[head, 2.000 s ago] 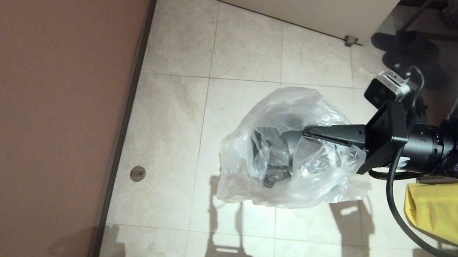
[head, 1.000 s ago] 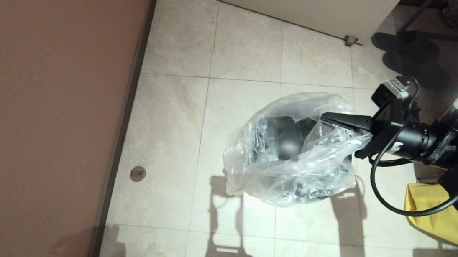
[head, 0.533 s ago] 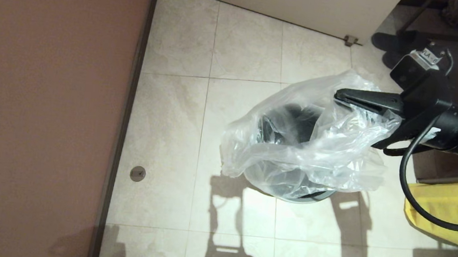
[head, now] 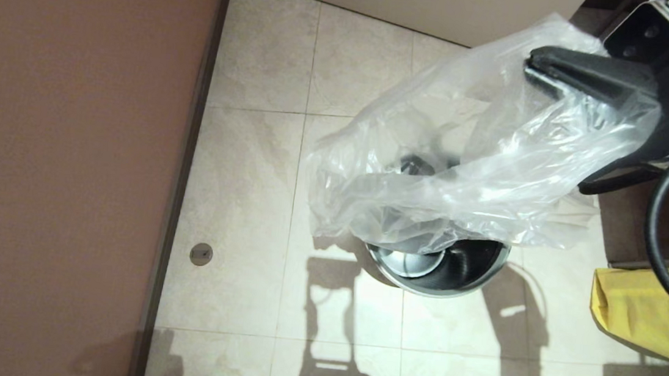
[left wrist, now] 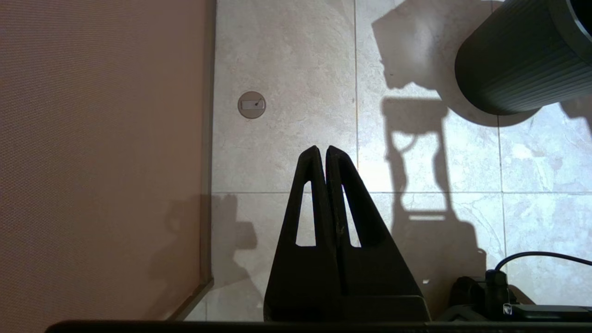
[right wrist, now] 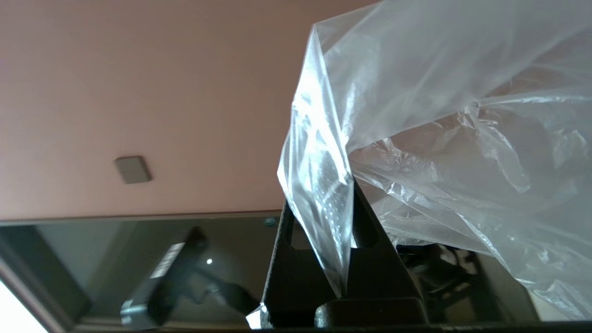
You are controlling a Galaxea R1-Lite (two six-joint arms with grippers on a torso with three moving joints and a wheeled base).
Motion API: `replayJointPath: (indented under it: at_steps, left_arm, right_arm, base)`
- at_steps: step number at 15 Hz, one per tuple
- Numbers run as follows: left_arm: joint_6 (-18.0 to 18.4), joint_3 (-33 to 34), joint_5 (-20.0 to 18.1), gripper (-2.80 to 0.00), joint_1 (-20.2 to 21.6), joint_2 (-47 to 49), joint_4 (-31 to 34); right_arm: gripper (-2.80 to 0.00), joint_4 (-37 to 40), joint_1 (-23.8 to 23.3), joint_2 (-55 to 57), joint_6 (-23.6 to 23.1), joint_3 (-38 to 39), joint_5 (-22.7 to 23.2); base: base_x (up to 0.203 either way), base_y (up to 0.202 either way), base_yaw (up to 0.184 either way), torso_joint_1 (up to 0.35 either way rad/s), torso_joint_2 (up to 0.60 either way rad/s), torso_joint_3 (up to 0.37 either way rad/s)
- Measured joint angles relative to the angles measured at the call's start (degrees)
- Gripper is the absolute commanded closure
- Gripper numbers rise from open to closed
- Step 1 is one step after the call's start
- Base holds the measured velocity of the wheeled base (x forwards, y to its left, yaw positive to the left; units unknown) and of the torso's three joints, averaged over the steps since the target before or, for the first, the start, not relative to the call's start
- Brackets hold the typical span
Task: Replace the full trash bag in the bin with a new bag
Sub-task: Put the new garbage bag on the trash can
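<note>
Clear plastic: old bag (head: pixel 465 164) hangs from right gripper (head: pixel 537 63), raised over the far side of the bin; its loose lower folds drape over the bin's far rim
Right jaws: closed, pinching a bunched edge of the film; pinch also shows in right wrist view (right wrist: pixel 323 222)
Bin (head: pixel 443 266): upright on tiled floor (head: pixel 250 174), mouth open upward, shiny bottom visible on near side; seems to have no liner seated
Key relation: bin lies below and nearer the robot than right jaws; bag mouth already off the rim
Left gripper (left wrist: pixel 322 152): parked low by brown wall (head: pixel 70 126), jaws closed and holding nothing; bin well off to its side
Yellow bag (head: pixel 648 310): on floor right of the bin, apart
Next, my guess: lift old bag clear of bin and carry it away; thin film may slip or snag
</note>
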Motion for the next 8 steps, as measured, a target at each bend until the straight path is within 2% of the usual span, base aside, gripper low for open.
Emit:
replayJointPath:
  at_steps: [2,5,8]
  left_arm:
    - [0.0,0.0,0.0,0.00,0.0,0.0,0.0]
    - [0.0,0.0,0.0,0.00,0.0,0.0,0.0]
    - [0.0,0.0,0.0,0.00,0.0,0.0,0.0]
  right_arm:
    - [0.00,-2.2,1.2,-1.2,3.3,-0.5,-0.8]
    - [0.00,-4.0,2.4,-0.6,3.8,-0.3,-1.3]
    - [0.00,-11.4,2.3,3.1,6.7,0.5,-1.5]
  base:
    - [0.000,0.000,0.000,0.000,0.00,0.000]
    - [0.000,0.000,0.000,0.000,0.00,0.000]
    - [0.000,0.000,0.000,0.000,0.00,0.000]
